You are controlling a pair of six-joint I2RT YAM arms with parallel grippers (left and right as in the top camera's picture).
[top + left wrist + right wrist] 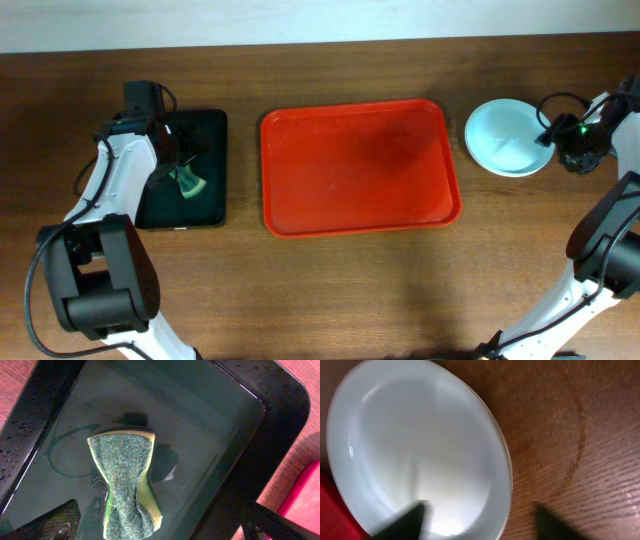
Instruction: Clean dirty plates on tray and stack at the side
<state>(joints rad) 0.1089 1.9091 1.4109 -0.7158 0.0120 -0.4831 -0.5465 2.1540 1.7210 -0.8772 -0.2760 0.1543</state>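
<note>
The red tray (360, 168) lies in the middle of the table with nothing on it. A pale blue-white plate (505, 138) sits on the table just right of it; it fills the right wrist view (410, 445). I cannot tell whether other plates lie under it. No white or mint green plate shows separately. My right gripper (553, 140) is open, its fingers (480, 520) straddling the plate's right rim, one over the plate and one over the table. My left gripper (185, 165) is open (160, 527) above a green sponge (125, 485).
The sponge (190, 183) lies in shallow water in a smaller black tray (215, 130) left of the red tray; its rim shows in the left wrist view (280, 405). A faint ring mark (575, 450) is on the wood beside the plate.
</note>
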